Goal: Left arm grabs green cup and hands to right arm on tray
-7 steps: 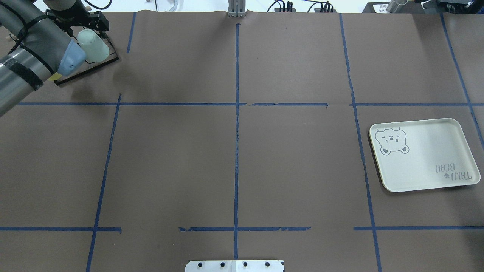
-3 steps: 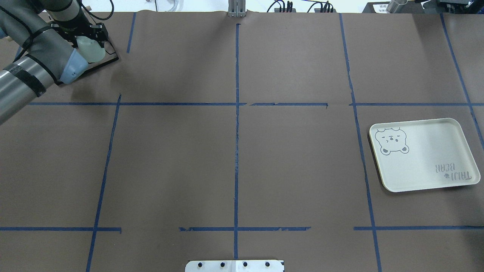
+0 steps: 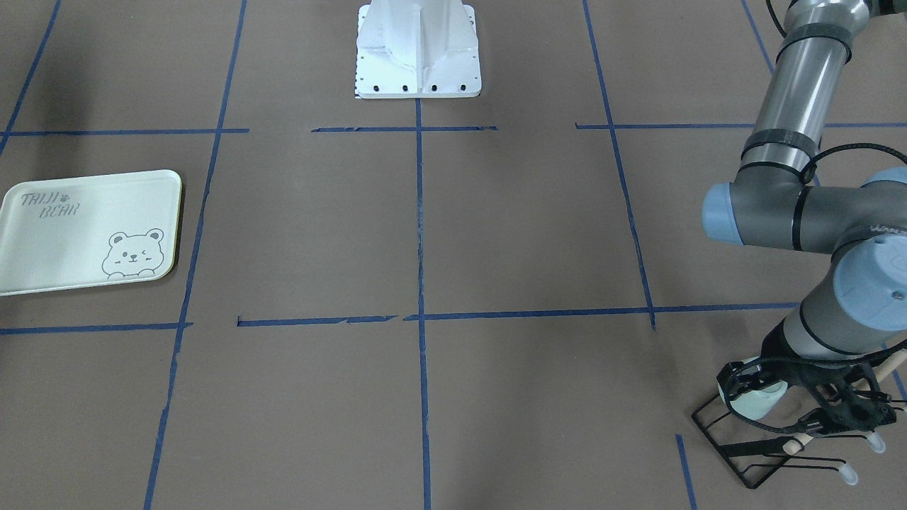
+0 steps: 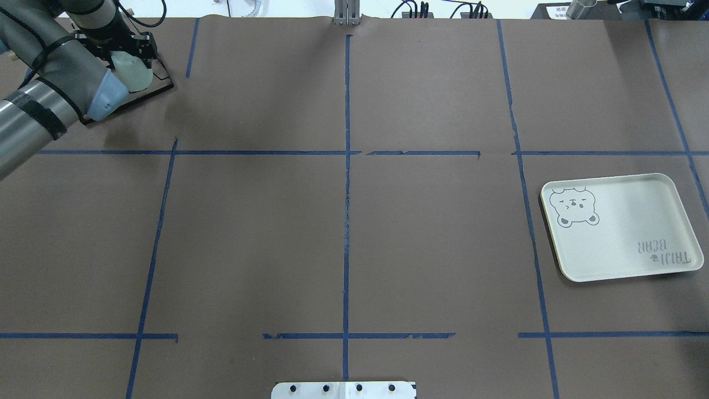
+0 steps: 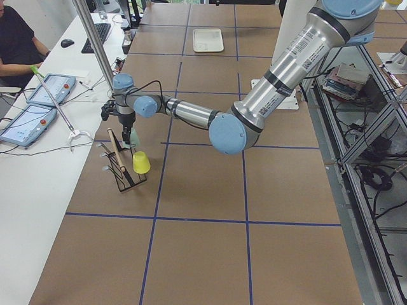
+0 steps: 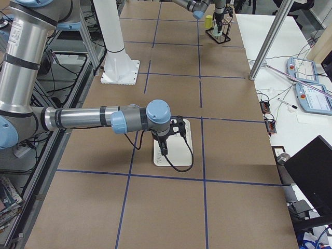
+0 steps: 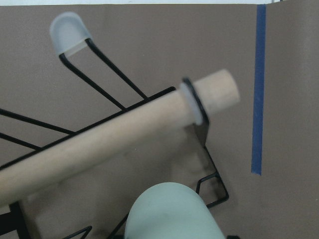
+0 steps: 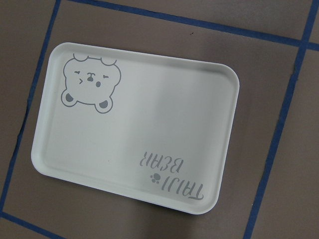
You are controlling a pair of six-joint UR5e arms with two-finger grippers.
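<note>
The green cup (image 4: 134,75) sits on a black wire rack (image 4: 158,88) at the table's far left corner. It also shows in the front view (image 3: 755,405) and at the bottom of the left wrist view (image 7: 169,211). My left gripper (image 4: 132,56) is down over the cup with a finger on each side and grips it. The tray (image 4: 620,227) lies flat at the right and fills the right wrist view (image 8: 134,129). My right gripper (image 6: 165,148) hangs over the tray (image 6: 179,150); I cannot tell whether it is open or shut.
The rack has a wooden dowel (image 7: 114,134) across it and capped wire prongs (image 7: 70,32). A yellow-green cup (image 5: 141,162) stands by the rack. The robot's white base plate (image 4: 343,389) is at the near edge. An operator (image 5: 16,38) sits at a side desk.
My left gripper has closed around the green cup. The tray has not moved.
</note>
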